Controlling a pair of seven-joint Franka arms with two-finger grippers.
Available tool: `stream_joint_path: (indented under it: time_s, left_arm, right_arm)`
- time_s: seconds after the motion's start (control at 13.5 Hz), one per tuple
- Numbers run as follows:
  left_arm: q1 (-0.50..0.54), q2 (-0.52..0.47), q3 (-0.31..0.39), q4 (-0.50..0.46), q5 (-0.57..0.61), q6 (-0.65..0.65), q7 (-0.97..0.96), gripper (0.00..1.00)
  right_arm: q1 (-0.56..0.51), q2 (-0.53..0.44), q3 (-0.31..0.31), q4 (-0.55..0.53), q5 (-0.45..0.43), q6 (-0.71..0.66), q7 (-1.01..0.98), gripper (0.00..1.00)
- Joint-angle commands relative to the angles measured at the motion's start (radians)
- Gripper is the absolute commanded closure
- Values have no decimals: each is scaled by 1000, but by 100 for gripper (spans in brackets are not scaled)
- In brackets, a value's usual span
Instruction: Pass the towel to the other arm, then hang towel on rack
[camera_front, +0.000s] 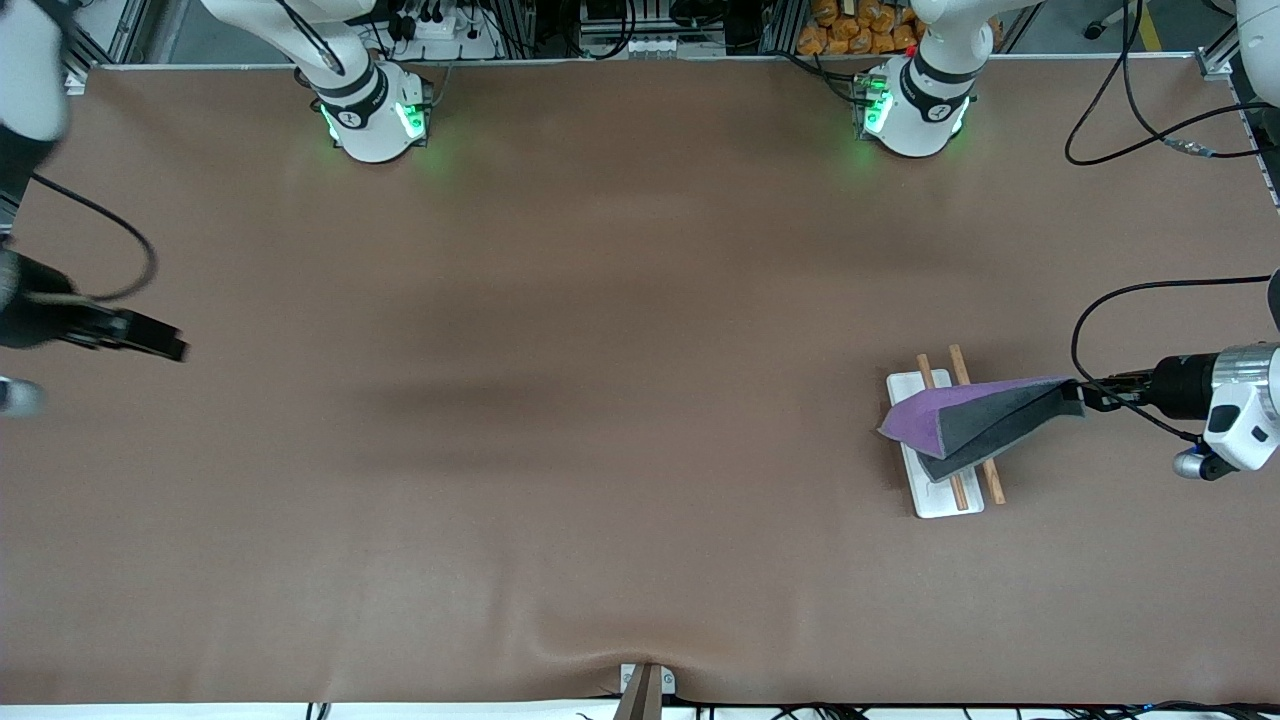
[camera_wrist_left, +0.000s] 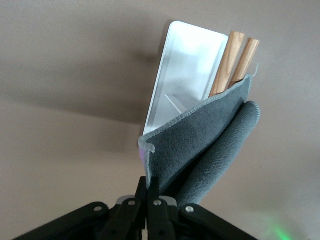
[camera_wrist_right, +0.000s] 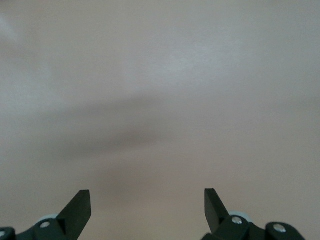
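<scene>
The towel (camera_front: 975, 425), purple on one side and dark grey on the other, hangs folded over the rack (camera_front: 938, 492), a white tray with two brown wooden rods (camera_front: 990, 478), toward the left arm's end of the table. My left gripper (camera_front: 1080, 392) is shut on the towel's corner beside the rack. In the left wrist view the grey towel (camera_wrist_left: 205, 145) runs from my left gripper (camera_wrist_left: 153, 189) across the rods (camera_wrist_left: 231, 57) and the white tray (camera_wrist_left: 185, 65). My right gripper (camera_front: 165, 343) is open and empty over bare table at the right arm's end; it also shows in its wrist view (camera_wrist_right: 147, 202).
The brown table cover (camera_front: 600, 400) spreads across the whole view. The bases (camera_front: 375, 115) of two other arms stand along the table's edge farthest from the front camera. Cables (camera_front: 1130, 120) lie near the left arm's end. A small bracket (camera_front: 645, 685) sits at the edge nearest the front camera.
</scene>
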Motion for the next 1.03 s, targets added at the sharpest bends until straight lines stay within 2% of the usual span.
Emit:
stream_joint_path:
  time_s: [0.0,0.3,0.44,0.52,0.59,0.66,0.74,0.96]
  left_arm:
    - [23,17,-9,7,19,-10,19,100]
    - [60,37,-10,7,16,-5,65,100]
    - [62,40,-10,7,15,-5,67,100]
    - [62,40,-10,7,13,-5,67,92]
    - [62,46,-9,7,15,-5,67,73]
    - [63,51,-10,9,13,-5,67,43]
    - [63,52,-9,9,13,-4,67,0]
    - [59,39,-10,13,19,-4,62,0]
  right_arm:
    - [-56,-88,18,-80,-14,3,-60,0]
    - [-44,-275,25,-348,-45,139,-47,0]
    - [-42,-297,24,-390,-48,150,-50,0]
    - [-42,-294,25,-395,-54,159,-50,0]
    - [-41,-294,25,-396,-63,165,-50,0]
    - [-39,-297,25,-404,-65,165,-54,0]
    - [-37,-293,25,-401,-69,169,-54,0]
    - [-37,-253,25,-314,-86,158,-52,0]
